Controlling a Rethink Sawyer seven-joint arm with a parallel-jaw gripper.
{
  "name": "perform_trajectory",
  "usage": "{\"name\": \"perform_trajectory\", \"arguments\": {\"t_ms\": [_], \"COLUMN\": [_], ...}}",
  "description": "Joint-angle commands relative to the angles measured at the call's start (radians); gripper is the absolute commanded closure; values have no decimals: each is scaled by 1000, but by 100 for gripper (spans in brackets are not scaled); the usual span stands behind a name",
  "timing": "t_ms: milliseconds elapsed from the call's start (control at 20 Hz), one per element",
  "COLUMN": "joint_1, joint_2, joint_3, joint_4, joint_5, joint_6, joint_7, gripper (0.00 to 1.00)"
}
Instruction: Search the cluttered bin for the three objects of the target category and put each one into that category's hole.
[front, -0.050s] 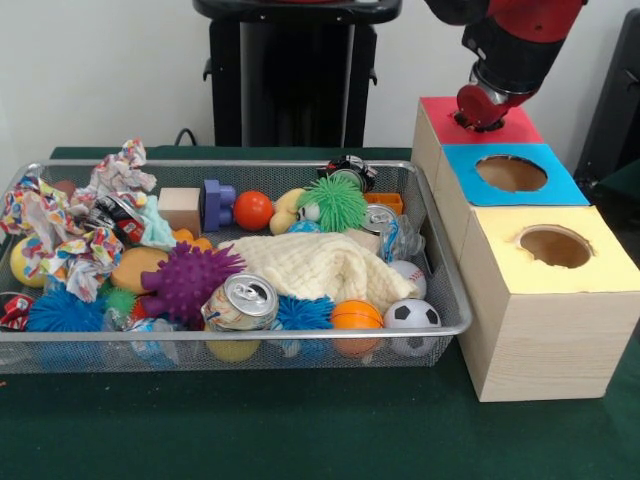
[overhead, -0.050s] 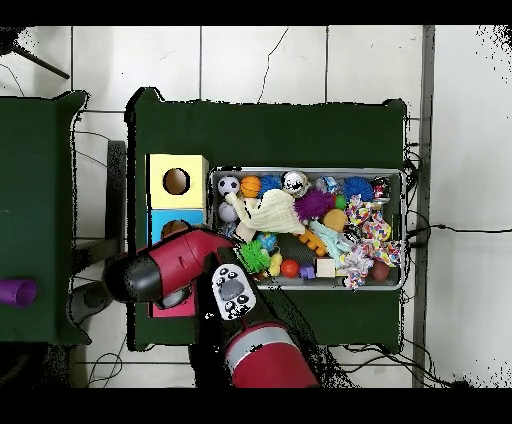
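Poised at the hole of the red-topped box (front, -0.050s: 478, 122), the Sawyer's gripper (front, -0.050s: 482, 106) hangs from the red and black arm (overhead, -0.050s: 190, 262) at the far end of a row of three wooden boxes; whether its fingers are apart or together cannot be told, since the tip is sunk at the opening and nothing can be seen in its grasp. Beside the red one stands the blue-topped box (front, -0.050s: 510, 175) and, nearest the camera, the yellow-topped box (front, -0.050s: 553, 262), each with a round hole in its lid, the row touching the right end of the wire-mesh bin (front, -0.050s: 445, 290). The bin's long axis runs left to right across the green table (front, -0.050s: 300, 430) in the front view.

Inside the bin, balls lie scattered among the clutter: a small soccer ball (front, -0.050s: 411, 314) and an orange ball (front, -0.050s: 356, 315) against the near wall, a baseball (front, -0.050s: 407, 274) just behind them, a red-orange ball (front, -0.050s: 253, 210) toward the back. A silver drinks can (front, -0.050s: 241, 302) lies tilted with its top facing the camera, beside a purple spiky ball (front, -0.050s: 187, 280). A cream cloth (front, -0.050s: 315, 265) is spread across the middle, a green spiky ball (front, -0.050s: 333, 203) behind it, a blue spiky ball (front, -0.050s: 62, 312) at the near left corner, and crumpled patterned paper (front, -0.050s: 60, 230) heaped at the left end
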Motion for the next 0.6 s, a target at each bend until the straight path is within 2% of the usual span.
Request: {"name": "perform_trajectory", "arguments": {"t_ms": [50,300,600], "joint_1": [-48,-49,-50], "joint_2": [12,13,51], "joint_3": [66,61,51], "joint_4": [-130,-112,-108], "joint_5": [-73,-79,-98], "joint_6": [-132,-163,-219], "joint_7": [-36,-9,8], "gripper": [100,100,100]}}
